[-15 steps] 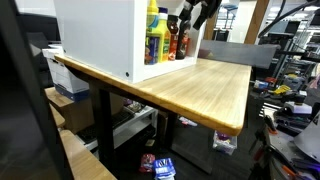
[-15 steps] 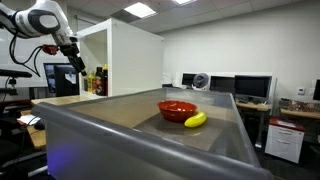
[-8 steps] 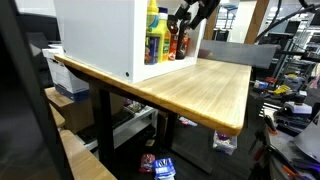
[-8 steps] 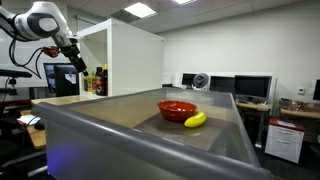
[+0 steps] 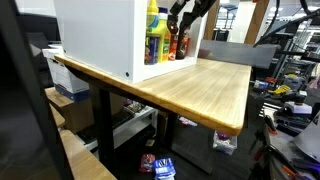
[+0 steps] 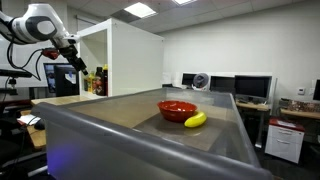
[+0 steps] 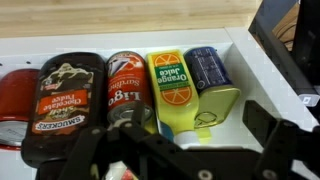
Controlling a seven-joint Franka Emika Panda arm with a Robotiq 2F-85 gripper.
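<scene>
- Wrist view: the orange juice carton point(image 7: 170, 80) is seen upright in the white cabinet point(image 7: 262, 75), packed between a red can point(image 7: 128, 88) and a blue can point(image 7: 208, 68).
- The gripper point(image 7: 175, 130) is poised just before it, jaws spread wide, with nothing grasped.
- The carton is judged light and thin-walled, easily dented; it is best taken across its flat sides, at mid-height.
- In an exterior view the cabinet is shown on the wooden table point(image 5: 205, 90).
</scene>
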